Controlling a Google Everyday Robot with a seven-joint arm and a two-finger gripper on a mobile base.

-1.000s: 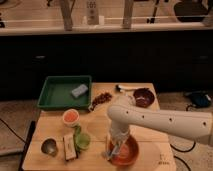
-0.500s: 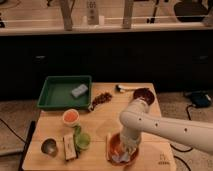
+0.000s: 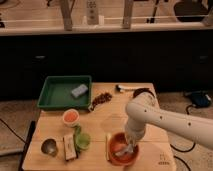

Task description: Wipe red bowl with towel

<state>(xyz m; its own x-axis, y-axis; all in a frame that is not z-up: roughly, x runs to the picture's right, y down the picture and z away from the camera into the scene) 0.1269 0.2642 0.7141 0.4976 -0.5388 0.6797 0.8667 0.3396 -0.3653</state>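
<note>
Camera view, so here's what can be made out: the white robot arm [image 3: 167, 121] has been swung round over the last second. Its big bend has been shifted toward the right side of the wooden tabletop [image 3: 100, 122], and the small dark maroon bowl [image 3: 144, 91] at the back is now mostly covered by it. Meanwhile the gripper [image 3: 129, 145] has been kept down inside the wide shallow orange-red bowl [image 3: 114, 156], which hasn't been budged from the front edge. A pale scrap, taken to be the small grey-blue and white cloth towel [image 3: 131, 149], is seen in the bowl right at the gripper's tip. How the jaws stand honestly can't be told. That kind of shuffle over a bowl that stays put suggests the wiping is already underway, not just being lined up. As for containers, a grey-blue sponge block [image 3: 79, 90] is sitting alone in the green plastic tray [image 3: 49, 104] at the back left. The little white cup [image 3: 71, 116] is orange inside, and nothing else can be picked out in it. Nothing but the towel and gripper is seen in the red bowl.
</note>
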